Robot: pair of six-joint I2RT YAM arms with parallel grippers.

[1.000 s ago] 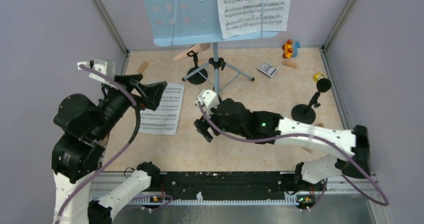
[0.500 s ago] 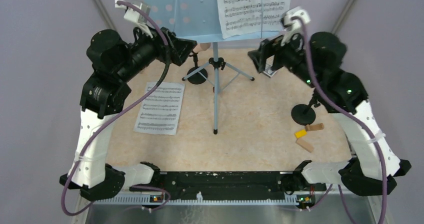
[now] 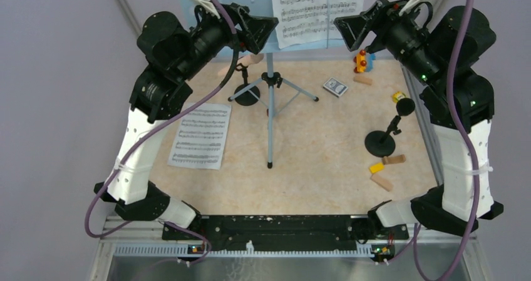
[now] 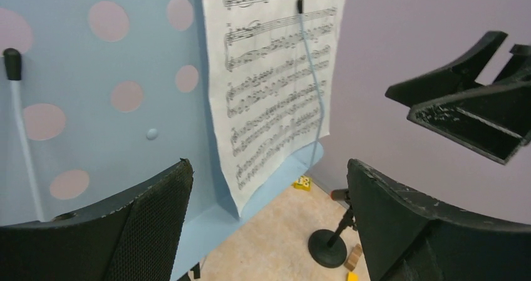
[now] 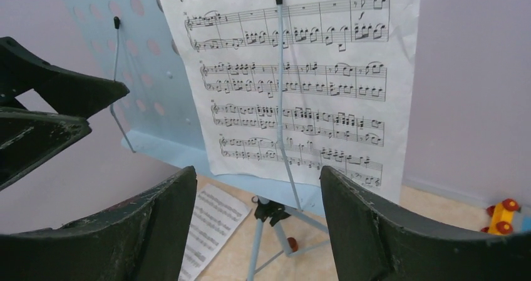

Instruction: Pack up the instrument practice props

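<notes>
The left arm (image 3: 141, 156) and right arm (image 3: 460, 162) are built alike on a black base rail (image 3: 275, 226): white links cinched with white zip ties nearest the rail, bulky black joint housings farther from it, and a purple cable (image 3: 220, 10) trailing along each. Small green lights (image 3: 474, 103) glow on the right arm's black housings. The left gripper (image 4: 269, 165) and right gripper (image 5: 258, 171) carry broad black wedge-shaped fingers with scuffed, rough-textured inner faces.
</notes>
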